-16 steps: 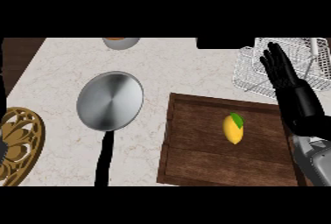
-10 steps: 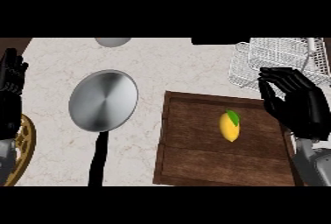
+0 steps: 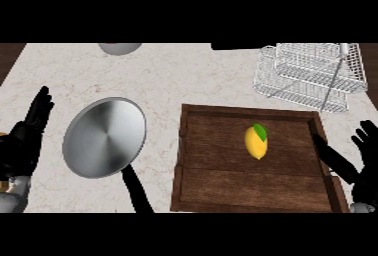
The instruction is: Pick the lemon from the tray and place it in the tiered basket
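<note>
A yellow lemon (image 3: 256,142) with a green leaf lies in the upper middle of the brown wooden tray (image 3: 214,195). The white wire tiered basket (image 3: 310,75) stands beyond the tray at the upper right. My right hand (image 3: 360,165) is at the tray's right edge, fingers spread and straight, thumb reaching over the rim; it is to the right of the lemon and apart from it. My left hand (image 3: 26,140) rests open at the left edge, fingers up.
A steel pan (image 3: 103,136) with a black handle lies left of the tray. A grey bowl (image 3: 119,47) shows at the counter's far edge. A bit of a gold-patterned object shows at the lower left edge.
My right hand has dropped from beside the basket to the tray's right edge. The left hand has come into view at the left. The view has shifted, so the basket shows more fully.
</note>
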You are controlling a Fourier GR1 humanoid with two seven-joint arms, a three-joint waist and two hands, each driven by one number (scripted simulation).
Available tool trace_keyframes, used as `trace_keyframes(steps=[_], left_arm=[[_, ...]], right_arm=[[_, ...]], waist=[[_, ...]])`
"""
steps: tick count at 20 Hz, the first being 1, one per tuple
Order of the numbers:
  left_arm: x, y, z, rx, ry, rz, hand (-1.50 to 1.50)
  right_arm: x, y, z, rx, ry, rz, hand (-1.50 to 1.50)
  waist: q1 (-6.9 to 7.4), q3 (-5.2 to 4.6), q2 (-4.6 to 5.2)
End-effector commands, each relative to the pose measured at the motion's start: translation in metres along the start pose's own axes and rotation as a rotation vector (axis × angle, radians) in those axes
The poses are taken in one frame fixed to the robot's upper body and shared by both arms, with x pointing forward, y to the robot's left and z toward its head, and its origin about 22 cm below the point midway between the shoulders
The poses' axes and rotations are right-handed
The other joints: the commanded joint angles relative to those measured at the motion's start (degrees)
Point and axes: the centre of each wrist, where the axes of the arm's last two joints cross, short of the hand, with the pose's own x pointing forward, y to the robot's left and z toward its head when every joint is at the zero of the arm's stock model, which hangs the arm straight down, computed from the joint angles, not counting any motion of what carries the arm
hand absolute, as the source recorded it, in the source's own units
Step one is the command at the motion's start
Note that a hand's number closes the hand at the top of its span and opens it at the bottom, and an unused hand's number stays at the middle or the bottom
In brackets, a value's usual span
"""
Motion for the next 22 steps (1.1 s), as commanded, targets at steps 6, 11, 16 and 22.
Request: trace_keyframes(steps=[6, 11, 16, 22], left_arm=[[0.005, -0.020, -0.006, -0.073, 0.000, -0.031, 0.00], [0.012, -0.023, -0.008, -0.095, 0.006, -0.015, 0.00], [0.005, -0.040, -0.019, -0.105, -0.022, -0.014, 0.00], [0.003, -0.043, -0.013, -0.098, -0.012, 0.000, 0.00]], right_arm=[[0.033, -0.040, 0.028, 0.248, 0.119, 0.406, -1.50], [0.094, -0.043, 0.021, 0.345, 0.206, 0.600, -1.50], [0.156, -0.021, 0.009, 0.305, 0.289, 0.633, -1.50], [0.158, 0.006, 0.009, 0.372, 0.433, 0.696, -1.50]], waist=[[2.66, -0.46, 0.50], [4.22, -0.24, 0.26], [4.81, -0.09, 0.68], [4.98, 0.01, 0.36]])
